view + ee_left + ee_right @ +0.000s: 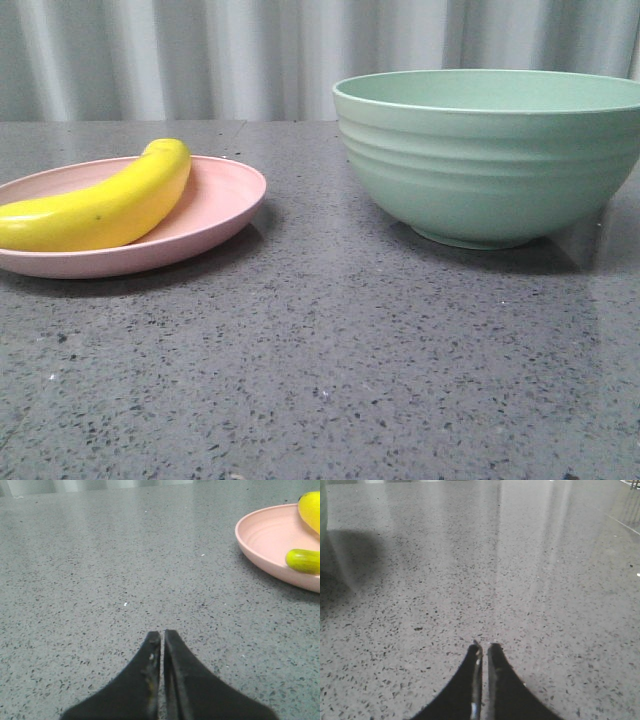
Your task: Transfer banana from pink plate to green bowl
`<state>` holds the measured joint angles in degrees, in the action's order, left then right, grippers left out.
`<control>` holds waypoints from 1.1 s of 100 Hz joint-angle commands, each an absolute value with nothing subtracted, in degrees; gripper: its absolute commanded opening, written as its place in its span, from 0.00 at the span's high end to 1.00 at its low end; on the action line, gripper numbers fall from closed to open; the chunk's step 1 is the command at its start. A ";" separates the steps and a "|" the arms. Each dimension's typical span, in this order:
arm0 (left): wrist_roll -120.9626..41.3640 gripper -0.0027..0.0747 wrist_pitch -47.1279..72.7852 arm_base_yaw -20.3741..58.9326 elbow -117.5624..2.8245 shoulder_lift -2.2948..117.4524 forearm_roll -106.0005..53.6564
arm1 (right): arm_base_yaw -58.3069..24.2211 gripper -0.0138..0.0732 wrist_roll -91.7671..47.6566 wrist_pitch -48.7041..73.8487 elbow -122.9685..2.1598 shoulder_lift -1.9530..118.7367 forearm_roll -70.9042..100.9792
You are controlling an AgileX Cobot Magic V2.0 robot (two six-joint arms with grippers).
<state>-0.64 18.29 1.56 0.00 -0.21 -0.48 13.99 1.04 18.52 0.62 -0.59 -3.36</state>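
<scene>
The yellow banana [105, 202] lies across the pink plate [225, 200] at the left in the front view. The large green bowl [490, 150] stands upright at the right, apart from the plate. No gripper shows in the front view. In the left wrist view the plate [265, 535] and two parts of the banana [303, 560] sit off to one side of my left gripper [162, 632], which is shut and empty over bare table. My right gripper [485, 646] is shut and empty over bare table; a sliver of the bowl [322, 510] shows at that frame's edge.
The grey speckled tabletop [330, 360] stretches between and in front of plate and bowl. A pale pleated curtain [250, 50] hangs behind the table.
</scene>
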 commanded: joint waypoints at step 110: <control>-0.38 0.99 12.75 1.46 0.57 -1.89 1.03 | 14.18 0.92 0.67 16.63 1.74 -1.94 -4.13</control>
<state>-0.64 18.17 1.56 0.05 -0.21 0.45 13.99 1.04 18.52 0.62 -0.59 -3.36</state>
